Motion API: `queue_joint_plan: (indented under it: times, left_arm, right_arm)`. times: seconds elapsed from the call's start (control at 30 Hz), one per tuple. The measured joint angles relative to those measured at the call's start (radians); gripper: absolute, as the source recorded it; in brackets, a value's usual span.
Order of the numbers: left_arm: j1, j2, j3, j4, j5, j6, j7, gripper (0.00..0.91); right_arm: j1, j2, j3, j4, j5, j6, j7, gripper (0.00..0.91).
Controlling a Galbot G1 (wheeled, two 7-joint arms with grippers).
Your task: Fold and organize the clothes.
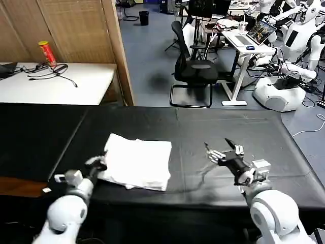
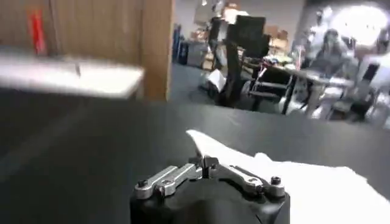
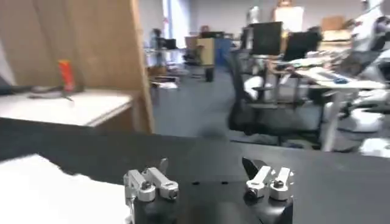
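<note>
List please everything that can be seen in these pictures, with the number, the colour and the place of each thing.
T-shirt: one, white, folded into a rough rectangle, lying on the near left part of the table.
Table cover: one, black, spread over the whole worktable.
Side table: one, white, behind the worktable on the left.
Can: one, red with a yellow top, standing on the side table.
Cables: a few, black, beside the can.
Wooden partition: one, brown, behind the side table.
Office chair: one, black, on the floor behind the worktable.
Left gripper: one, at the T-shirt's left edge.
Right gripper: one, silver and black, open, over the bare cover to the right of the T-shirt.
</note>
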Motion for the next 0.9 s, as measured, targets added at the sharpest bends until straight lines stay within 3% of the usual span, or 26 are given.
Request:
queue_joint_plan:
  times: [0.2, 0.43, 0.7, 0.87, 0.9]
  left_arm:
    - [0.011, 0.189, -0.072, 0.008, 0.034, -0.004, -0.009, 0.0]
    - [0.029, 0.347, -0.155, -0.037, 0.056, 0.005, -0.023, 0.0]
    - [0.006, 0.32, -0.079, -0.188, 0.004, 0.053, -0.098, 0.0]
    - [-0.032, 0.227, 0.081, -0.212, -0.086, 0.048, -0.144, 0.0]
    - [-0.042, 0.207, 0.116, -0.202, -0.08, 0.042, -0.144, 0.107]
  right_arm:
    - [-0.002, 0.014, 0.007, -0.065, -0.073, 0.038, -0.019, 0.878]
    - [0.007, 0.032, -0.008, -0.105, -0.101, 0.047, -0.021, 0.878]
    - [-0.013, 0.043, -0.008, -0.115, -0.121, 0.055, -0.024, 0.878]
    - [-0.016, 0.043, -0.017, -0.11, -0.111, 0.053, -0.031, 0.878]
    - [-0.016, 0.043, -0.021, -0.106, -0.1, 0.049, -0.033, 0.878]
